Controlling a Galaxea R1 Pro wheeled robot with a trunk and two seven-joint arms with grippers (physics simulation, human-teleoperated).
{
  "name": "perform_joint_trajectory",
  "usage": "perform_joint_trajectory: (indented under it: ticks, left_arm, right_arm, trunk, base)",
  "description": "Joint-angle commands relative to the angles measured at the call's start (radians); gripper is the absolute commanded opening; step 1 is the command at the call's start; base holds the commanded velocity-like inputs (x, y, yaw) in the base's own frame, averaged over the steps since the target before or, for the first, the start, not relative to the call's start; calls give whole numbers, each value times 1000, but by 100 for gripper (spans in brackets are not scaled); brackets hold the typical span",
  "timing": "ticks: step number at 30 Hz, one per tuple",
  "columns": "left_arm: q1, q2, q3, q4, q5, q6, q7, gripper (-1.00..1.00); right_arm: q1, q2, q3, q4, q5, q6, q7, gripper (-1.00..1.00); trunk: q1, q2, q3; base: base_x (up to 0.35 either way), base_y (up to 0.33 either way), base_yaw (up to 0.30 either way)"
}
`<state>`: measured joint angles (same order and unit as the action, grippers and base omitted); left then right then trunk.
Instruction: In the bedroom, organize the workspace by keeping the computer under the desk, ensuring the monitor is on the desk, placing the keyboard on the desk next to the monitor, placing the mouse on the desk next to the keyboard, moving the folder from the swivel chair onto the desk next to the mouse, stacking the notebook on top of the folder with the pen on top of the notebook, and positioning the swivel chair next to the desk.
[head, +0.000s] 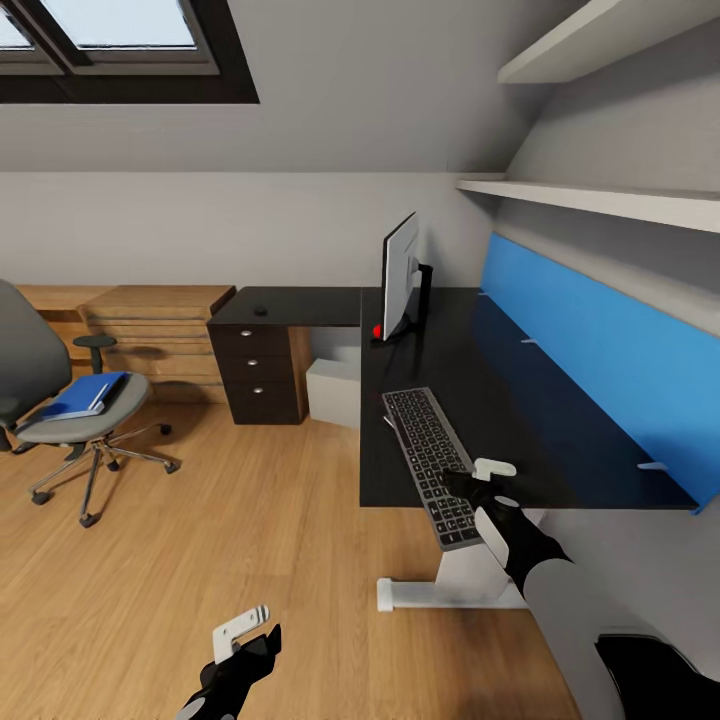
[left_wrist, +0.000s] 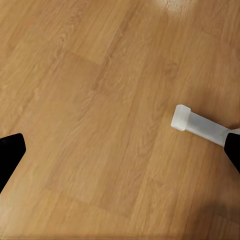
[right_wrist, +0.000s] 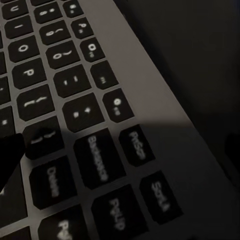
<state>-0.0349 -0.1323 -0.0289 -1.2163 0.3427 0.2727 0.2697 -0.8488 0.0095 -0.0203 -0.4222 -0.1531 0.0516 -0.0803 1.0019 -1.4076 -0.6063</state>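
Note:
The black desk (head: 520, 420) carries the monitor (head: 400, 278), seen edge-on at its back. The keyboard (head: 428, 455) lies lengthwise on the desk, its near end past the front edge. My right gripper (head: 478, 478) is open just above the keyboard's (right_wrist: 75, 100) right side near that end, one finger on each side of the keyboard's long edge. The mouse (head: 260, 310) rests on the desk's left wing above the drawers. The grey computer (head: 334, 392) stands under the desk. At the left, the swivel chair (head: 40, 370) holds the blue folder (head: 85, 394). My left gripper (head: 250, 640) hangs open over the wooden floor (left_wrist: 100, 100).
A wooden dresser (head: 165, 320) stands behind the chair. A blue wall panel (head: 600, 340) and white shelves (head: 600, 200) run along the desk's right side. The desk's white foot (head: 450, 592) lies on the floor near my right arm.

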Motion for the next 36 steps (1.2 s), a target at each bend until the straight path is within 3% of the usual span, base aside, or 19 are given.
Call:
perform_joint_trajectory:
  ticks: [1, 12, 29, 36]
  left_arm:
    - [0, 0, -2, -2, 10, 3, 8, 100]
    - [0, 0, -2, -1, 10, 3, 8, 100]
    - [0, 0, -3, 4, 12, 3, 8, 100]
    - [0, 2, -2, 58, 12, 3, 7, 100]
  right_arm:
    - [0, 1, -1, 9, -9, 5, -3, 100]
    - [0, 1, -1, 6, -9, 4, -4, 100]
    - [0, 1, -1, 5, -9, 4, -3, 100]
    - [0, 0, -1, 4, -9, 4, -2, 100]
  trunk:
    - [0, 0, -1]
    - [0, 0, 1]
    - [0, 0, 27]
    - [0, 0, 38]
  base:
    - [-2, 0, 0]
    - [0, 0, 0]
    - [0, 0, 0]
    - [0, 0, 0]
